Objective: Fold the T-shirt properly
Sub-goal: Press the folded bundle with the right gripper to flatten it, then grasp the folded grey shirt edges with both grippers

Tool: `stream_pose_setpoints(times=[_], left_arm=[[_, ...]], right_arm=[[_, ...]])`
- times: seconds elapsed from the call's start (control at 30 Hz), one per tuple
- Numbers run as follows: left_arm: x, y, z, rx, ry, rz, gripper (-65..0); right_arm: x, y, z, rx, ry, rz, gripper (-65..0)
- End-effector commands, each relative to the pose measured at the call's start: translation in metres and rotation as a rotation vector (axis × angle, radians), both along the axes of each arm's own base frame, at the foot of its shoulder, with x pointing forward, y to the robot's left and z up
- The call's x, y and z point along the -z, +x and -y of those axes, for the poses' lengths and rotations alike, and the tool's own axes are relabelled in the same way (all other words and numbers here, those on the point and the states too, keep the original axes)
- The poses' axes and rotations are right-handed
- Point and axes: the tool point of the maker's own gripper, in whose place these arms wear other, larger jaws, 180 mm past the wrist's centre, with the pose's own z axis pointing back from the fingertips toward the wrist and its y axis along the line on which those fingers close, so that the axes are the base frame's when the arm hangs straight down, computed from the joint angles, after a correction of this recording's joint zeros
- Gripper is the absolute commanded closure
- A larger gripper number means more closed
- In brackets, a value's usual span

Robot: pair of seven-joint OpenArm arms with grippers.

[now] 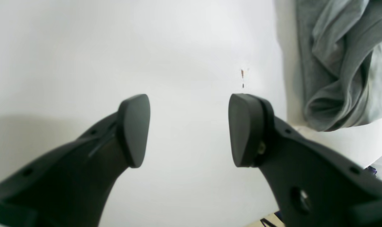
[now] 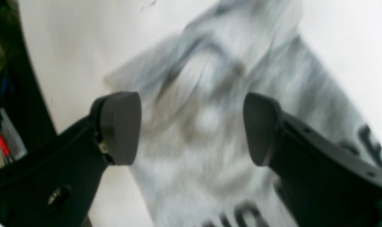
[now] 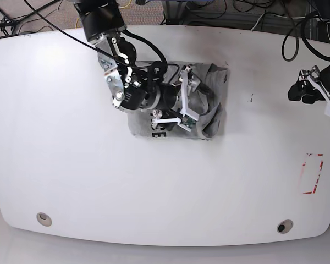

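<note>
Bunched-up T-shirt (image 3: 209,104) sitting on the white table (image 3: 71,176), a bit toward the far edge and roughly centred left to right in the base view. Nowhere near folded yet: crumpled into a rough lump, folds piled up on one side, bits of black lettering peeking out along the near edge.

Right gripper (image 2: 192,126) parked right over the shirt, fingers spread wide, nothing between them. Blurry wrist picture, so probably moving, but can't tell which way. Makes sense as a position for grabbing a fold or an edge, since the cloth needs spreading flat before any folding. The pads don't touch the fabric, just hang above it.

Left gripper (image 1: 189,129) well off to the side, over bare table, fingers also open and empty. From its wrist camera, only a rumpled edge of the shirt (image 1: 342,63) at the far right of the picture. Looks like a waiting pose, kept clear so the other arm gets room to work.

Small dark mark (image 1: 242,75) on the table between left arm and shirt, plus a red outlined rectangle (image 3: 312,173) near the table's side edge. Neither seems part of the job.

Guessing: early stage, still at the untangling bit.
</note>
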Motion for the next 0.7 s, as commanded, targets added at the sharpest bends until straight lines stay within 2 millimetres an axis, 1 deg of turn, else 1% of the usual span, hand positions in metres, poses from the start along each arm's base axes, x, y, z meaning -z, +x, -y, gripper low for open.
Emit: stream_pose_setpoints(times=[0.0, 0.13, 0.17, 0.2, 0.27, 0.33, 0.4, 0.43, 0.47, 0.53, 0.63, 0.67], left_arm=[[-0.017, 0.009, -0.005, 0.005, 0.01, 0.055, -37.2], [-0.017, 0.009, -0.003, 0.009, 0.01, 0.055, -37.2], [-0.016, 0.009, -0.002, 0.014, 0.01, 0.054, -37.2], [-0.019, 0.01, 0.001, 0.024, 0.015, 0.062, -37.2], [-0.021, 0.011, 0.003, 0.034, 0.021, 0.068, -37.2], [-0.025, 0.013, 0.006, 0.042, 0.027, 0.079, -37.2], [-0.028, 0.015, 0.013, 0.062, 0.029, 0.088, -37.2], [-0.028, 0.016, 0.016, 0.072, 0.029, 0.088, -37.2], [-0.028, 0.017, 0.024, 0.098, 0.028, 0.09, -37.2], [-0.028, 0.017, 0.034, 0.135, 0.043, 0.089, -37.2], [-0.033, 0.019, 0.051, 0.206, 0.097, 0.108, -37.2], [-0.035, 0.021, 0.064, 0.241, 0.108, 0.121, -37.2]], right_arm=[[-0.023, 0.023, -0.028, -0.019, 0.096, 0.034, -48.0], [-0.028, 0.044, -0.055, -0.032, 0.156, 0.026, -48.0], [-0.03, 0.046, -0.058, -0.032, 0.165, 0.027, -48.0], [-0.035, 0.053, -0.066, -0.031, 0.189, 0.031, -48.0], [-0.038, 0.06, -0.071, -0.027, 0.206, 0.031, -48.0], [-0.046, 0.071, -0.075, -0.023, 0.223, 0.052, -48.0], [-0.055, 0.079, -0.073, -0.023, 0.224, 0.082, -48.0], [-0.058, 0.08, -0.072, -0.023, 0.226, 0.089, -48.0], [-0.062, 0.083, -0.065, -0.015, 0.227, 0.108, -48.0], [-0.071, 0.088, -0.053, 0.002, 0.226, 0.149, -48.0], [-0.074, 0.085, -0.035, 0.026, 0.208, 0.174, -48.0], [-0.074, 0.086, -0.025, 0.041, 0.197, 0.184, -48.0]])
